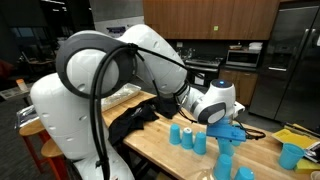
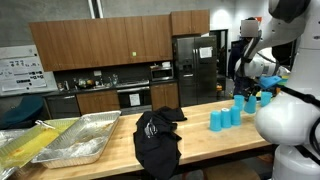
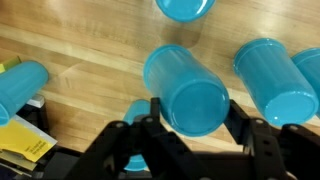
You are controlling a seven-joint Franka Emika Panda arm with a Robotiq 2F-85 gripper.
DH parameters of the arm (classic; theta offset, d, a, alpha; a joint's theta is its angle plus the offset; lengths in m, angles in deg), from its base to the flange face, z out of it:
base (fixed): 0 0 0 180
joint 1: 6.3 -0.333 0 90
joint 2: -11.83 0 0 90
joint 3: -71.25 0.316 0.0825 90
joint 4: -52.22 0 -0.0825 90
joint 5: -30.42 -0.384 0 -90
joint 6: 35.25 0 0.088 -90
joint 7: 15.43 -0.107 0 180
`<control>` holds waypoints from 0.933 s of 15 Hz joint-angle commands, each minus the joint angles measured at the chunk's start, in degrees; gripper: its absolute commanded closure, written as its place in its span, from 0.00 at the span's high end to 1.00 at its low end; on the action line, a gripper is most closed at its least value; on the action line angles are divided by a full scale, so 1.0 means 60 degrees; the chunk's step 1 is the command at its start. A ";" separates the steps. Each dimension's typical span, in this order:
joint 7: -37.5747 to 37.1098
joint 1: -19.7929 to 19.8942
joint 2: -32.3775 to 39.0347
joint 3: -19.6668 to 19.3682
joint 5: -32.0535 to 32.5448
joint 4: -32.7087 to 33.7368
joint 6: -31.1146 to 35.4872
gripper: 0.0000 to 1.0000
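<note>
The wooden table (image 3: 90, 60) carries a black cloth (image 1: 135, 125), seen in an exterior view, and several other blue cups (image 3: 272, 75) standing around the gripper (image 3: 190, 118). In the wrist view, one blue cup (image 3: 185, 85) sits tilted between the two fingers (image 3: 152, 108). They pinch it, one against each side.
</note>
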 commanded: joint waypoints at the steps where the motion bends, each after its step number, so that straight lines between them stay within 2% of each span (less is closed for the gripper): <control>1: 0.0286 -0.0040 0.0764 -0.0010 -0.0754 0.0221 0.0553 0.38; 4: 0.0210 0.0078 0.1081 0.0131 -0.1364 0.0324 0.0524 0.38; 6: 0.0037 -0.0054 0.1187 -0.0006 -0.2049 0.0559 -0.0297 0.38; 7: -0.0124 0.0193 0.1231 0.0213 -0.2095 0.0652 -0.0466 0.38; 10: -0.0236 0.0309 0.1330 0.0286 -0.2586 0.0983 -0.1127 0.38; 14: -0.0524 0.0421 0.1498 0.0336 -0.2599 0.1215 -0.0993 0.38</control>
